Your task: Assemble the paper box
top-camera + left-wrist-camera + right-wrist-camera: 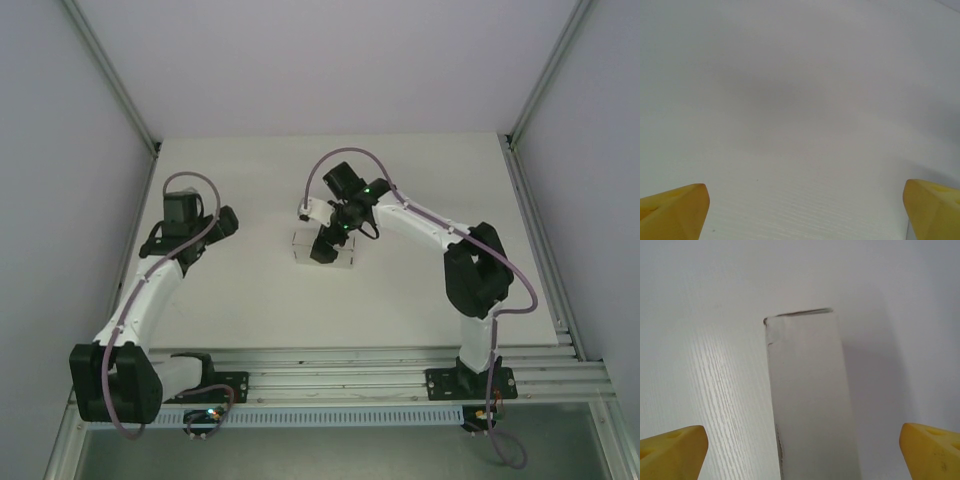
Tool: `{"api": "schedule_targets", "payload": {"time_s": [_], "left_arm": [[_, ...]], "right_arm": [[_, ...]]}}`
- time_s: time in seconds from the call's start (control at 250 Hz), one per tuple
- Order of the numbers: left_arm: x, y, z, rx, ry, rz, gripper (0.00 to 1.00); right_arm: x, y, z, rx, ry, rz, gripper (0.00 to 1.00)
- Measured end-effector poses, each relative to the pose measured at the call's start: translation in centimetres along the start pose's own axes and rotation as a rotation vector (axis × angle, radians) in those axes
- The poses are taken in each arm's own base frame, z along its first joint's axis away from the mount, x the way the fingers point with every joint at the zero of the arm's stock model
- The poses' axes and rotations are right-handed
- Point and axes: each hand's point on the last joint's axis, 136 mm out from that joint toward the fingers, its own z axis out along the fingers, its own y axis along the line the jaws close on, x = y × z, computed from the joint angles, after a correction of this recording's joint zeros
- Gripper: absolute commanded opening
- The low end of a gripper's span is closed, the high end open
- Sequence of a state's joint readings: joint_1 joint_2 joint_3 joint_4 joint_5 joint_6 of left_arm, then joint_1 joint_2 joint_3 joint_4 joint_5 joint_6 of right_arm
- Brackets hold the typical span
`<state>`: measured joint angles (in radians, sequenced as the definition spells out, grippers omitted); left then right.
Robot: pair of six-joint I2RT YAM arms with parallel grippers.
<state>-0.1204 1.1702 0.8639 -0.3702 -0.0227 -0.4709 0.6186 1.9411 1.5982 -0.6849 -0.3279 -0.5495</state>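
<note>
White tabletop (250,310) sits inside a pale booth, and I watch it from far away through my cameras. Closest to me, along the near edge, a metal rail (340,362) holds both arm bases side by side. From the near left corner my left arm (140,300) bends up along the left edge. Its left gripper (222,222) hangs over bare tabletop close to that edge, about halfway back. On the left wrist camera I see its two yellow fingers (672,212) spread as wide as they go, with nothing between them but white tabletop. My right arm (470,280) stands up from the rail on the right side and reaches in toward the middle. Its right gripper (325,252) points down over the paper box (300,247), which sits near the middle of the tabletop. On the right wrist camera the box looks like a plain white block with a thin dark line along its far end. It lies between the wide open yellow fingertips (932,452), with bare tabletop showing on both sides, so I am holding nothing. Past the box the tabletop runs on to the far edge, where the back wall (330,60) begins.
</note>
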Motion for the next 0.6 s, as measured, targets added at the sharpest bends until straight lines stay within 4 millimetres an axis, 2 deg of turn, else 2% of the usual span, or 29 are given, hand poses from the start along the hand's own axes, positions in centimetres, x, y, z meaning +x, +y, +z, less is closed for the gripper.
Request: {"api": "schedule_targets", "payload": {"time_s": [0.156,0.244,0.324,0.463,0.503,0.603], "left_arm": [[1.1,0.0,-0.2,0.023,0.014,0.000,1.00],[1.3,0.2,-0.3,0.022,0.014,0.000,1.00],[1.1,0.1,-0.6,0.026,0.004,0.000,1.00],[1.2,0.2,-1.1,0.032,-0.008,-0.001,1.00],[1.3,0.2,-1.2,0.034,-0.010,-0.001,1.00],[1.4,0.2,-1.5,0.040,-0.017,-0.001,1.00]], "right_arm": [[1.6,-0.6,2.5,0.009,0.084,-0.007,1.00],[2.5,-0.6,3.6,-0.015,0.126,-0.031,0.94],[2.8,-0.6,4.2,-0.040,0.157,-0.062,0.80],[2.4,-0.8,4.2,-0.055,0.169,-0.094,0.33],[2.3,-0.7,4.0,-0.056,0.170,-0.096,0.28],[2.5,-0.8,3.8,-0.055,0.184,-0.110,0.28]]}}
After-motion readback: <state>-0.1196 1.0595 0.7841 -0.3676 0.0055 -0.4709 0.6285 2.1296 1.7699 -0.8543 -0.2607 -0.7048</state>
